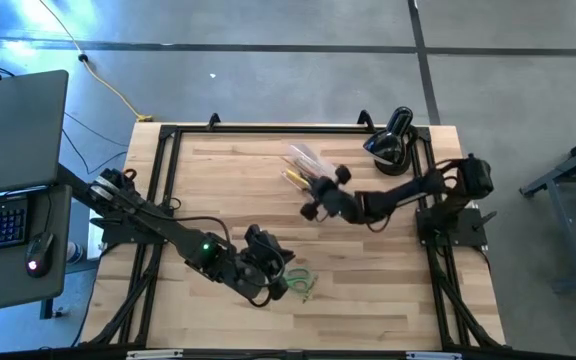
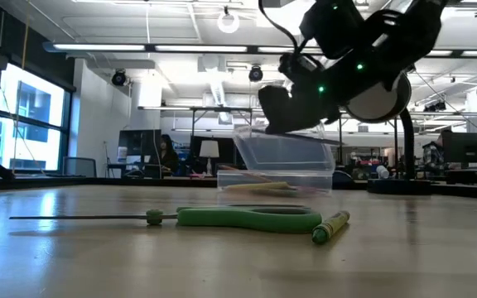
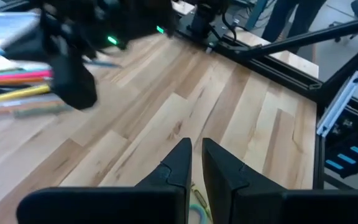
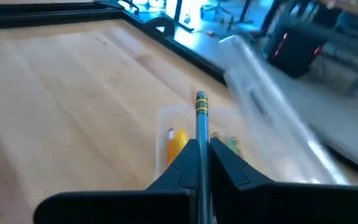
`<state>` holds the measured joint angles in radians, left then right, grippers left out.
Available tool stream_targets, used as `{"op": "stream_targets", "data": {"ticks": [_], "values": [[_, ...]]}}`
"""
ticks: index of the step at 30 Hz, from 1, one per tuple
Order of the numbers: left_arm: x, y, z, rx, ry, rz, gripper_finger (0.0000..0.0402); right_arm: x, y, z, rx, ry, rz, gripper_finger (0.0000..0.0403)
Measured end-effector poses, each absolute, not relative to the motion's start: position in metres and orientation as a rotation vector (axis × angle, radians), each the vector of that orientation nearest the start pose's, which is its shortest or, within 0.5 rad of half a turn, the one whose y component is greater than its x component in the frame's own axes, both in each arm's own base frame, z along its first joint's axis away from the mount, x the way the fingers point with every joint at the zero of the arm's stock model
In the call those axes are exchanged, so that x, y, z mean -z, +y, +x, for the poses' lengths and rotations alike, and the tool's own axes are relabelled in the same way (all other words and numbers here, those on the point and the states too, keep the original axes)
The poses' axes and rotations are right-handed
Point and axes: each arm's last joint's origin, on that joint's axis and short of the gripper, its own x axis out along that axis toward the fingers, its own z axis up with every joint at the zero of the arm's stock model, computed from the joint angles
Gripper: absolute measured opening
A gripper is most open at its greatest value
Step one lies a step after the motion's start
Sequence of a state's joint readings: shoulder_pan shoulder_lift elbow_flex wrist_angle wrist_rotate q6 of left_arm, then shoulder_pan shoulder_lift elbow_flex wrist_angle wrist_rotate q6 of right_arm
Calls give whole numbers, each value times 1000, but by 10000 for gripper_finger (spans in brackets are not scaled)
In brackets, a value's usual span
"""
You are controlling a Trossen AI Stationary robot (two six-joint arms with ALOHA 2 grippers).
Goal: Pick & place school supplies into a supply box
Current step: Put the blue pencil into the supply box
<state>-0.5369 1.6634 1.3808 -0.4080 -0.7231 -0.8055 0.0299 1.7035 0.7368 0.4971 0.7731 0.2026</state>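
right gripper (image 4: 202, 163) clamped on a grey pencil (image 4: 201, 121), over the box (image 1: 306, 165) far-centre; next: lower and release inside. left gripper (image 3: 193, 163) nearly closed, empty, above scissors (image 2: 247, 218) near-centre

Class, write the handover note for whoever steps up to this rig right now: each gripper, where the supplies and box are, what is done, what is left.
Right gripper: shut on a grey pencil, held above the clear supply box at the table's far middle.
Left gripper: nearly closed, holding nothing, high over the near side by the green-handled scissors.
Done: several pencils, yellow among them, already lie in the box.
Left: put the grey pencil in the box, then pick up the scissors and the green crayon beside them, both on the table near the front.
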Motion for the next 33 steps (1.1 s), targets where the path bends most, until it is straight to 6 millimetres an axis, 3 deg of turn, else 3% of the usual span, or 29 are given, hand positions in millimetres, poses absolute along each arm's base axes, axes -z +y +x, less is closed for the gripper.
{"op": "stream_targets", "data": {"ticks": [6, 12, 16, 25, 33], "values": [[-298, -171, 323, -370, 460, -356, 67, -163, -32, 326, 706, 388, -134, 1], [-298, -170, 324, -369, 459, -333, 67, -163, -45, 325, 669, 494, -380, 0], [-298, -171, 324, -366, 460, -334, 67, -163, -60, 322, 704, 506, -378, 0], [-298, -171, 324, -367, 459, -335, 67, -160, -91, 324, 498, 439, -336, 0], [-298, -172, 324, -341, 472, -347, 67, -143, -105, 325, 412, 470, -409, 19]]}}
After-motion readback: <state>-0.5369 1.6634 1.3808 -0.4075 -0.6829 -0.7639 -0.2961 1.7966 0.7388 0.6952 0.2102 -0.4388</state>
